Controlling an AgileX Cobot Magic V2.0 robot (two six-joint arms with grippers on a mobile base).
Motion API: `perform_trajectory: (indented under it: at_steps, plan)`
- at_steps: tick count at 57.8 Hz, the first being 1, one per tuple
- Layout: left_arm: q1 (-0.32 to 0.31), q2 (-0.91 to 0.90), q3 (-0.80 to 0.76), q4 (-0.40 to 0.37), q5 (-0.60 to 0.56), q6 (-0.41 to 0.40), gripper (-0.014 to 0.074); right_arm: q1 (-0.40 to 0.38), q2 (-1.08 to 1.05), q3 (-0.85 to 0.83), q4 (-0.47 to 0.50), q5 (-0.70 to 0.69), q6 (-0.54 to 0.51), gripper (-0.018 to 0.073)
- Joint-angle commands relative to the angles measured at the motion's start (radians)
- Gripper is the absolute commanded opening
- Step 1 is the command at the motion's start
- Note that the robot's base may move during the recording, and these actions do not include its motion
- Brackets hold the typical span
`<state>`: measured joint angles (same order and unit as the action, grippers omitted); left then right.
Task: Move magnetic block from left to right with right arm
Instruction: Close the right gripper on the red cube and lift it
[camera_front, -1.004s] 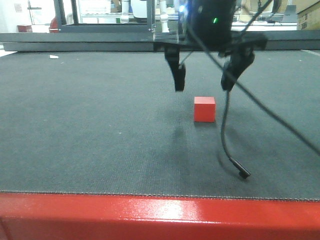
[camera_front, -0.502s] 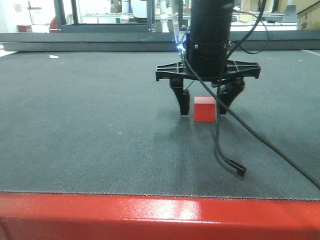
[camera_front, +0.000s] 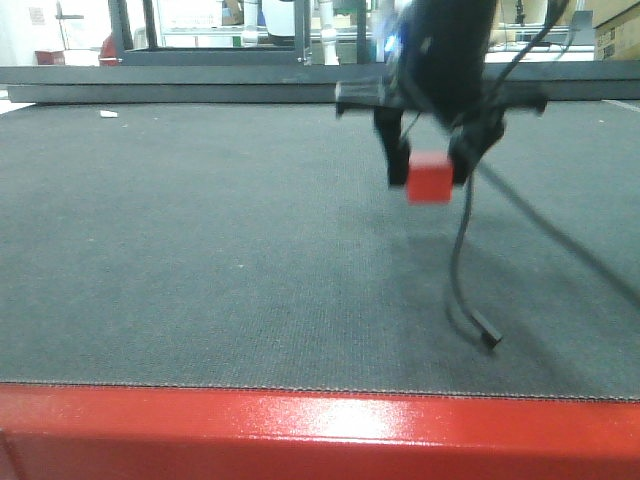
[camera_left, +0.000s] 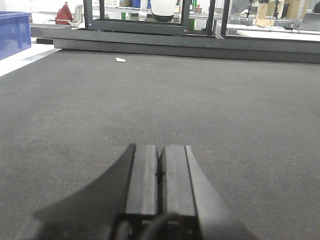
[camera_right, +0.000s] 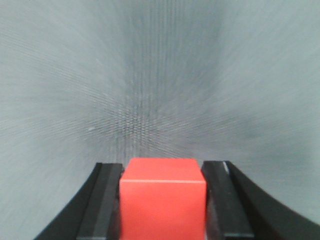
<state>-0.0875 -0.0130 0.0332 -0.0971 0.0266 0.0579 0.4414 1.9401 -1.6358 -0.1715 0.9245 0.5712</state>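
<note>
Front view: you are at carry step. right gripper (camera_front: 429, 172) is clamped on magnetic block (camera_front: 431, 182); block sits between its fingertips, clear of mat (camera_front: 200, 260) below. One block, one loose cable (camera_front: 466, 270) hanging under gripper.

Next, by my judgement: you carry it rightward at this height, then lower and release.

Left wrist view: left gripper (camera_left: 160, 155) has its jaws pressed together, nothing between, well above mat.

Right wrist view: block fills gap between two fingers (camera_right: 107, 200). Mat beneath is blurred.

magnetic block (camera_front: 431, 182): smooth matte | mat (camera_front: 200, 250): rough woven | table edge (camera_front: 300, 430): glossy
</note>
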Motion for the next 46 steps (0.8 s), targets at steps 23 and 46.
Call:
perform_trajectory:
  at_steps: [23, 46]
  plan:
    - [-0.006, -0.012, 0.007, -0.005, -0.083, -0.006, -0.0126, -0.143, -0.664, 0.654, 0.004, -0.359, -0.233, 0.0199]
    - [-0.006, -0.012, 0.007, -0.005, -0.083, -0.006, -0.0126, -0.152, -1.272, 1.080, -0.007, -0.537, -0.267, 0.0199]
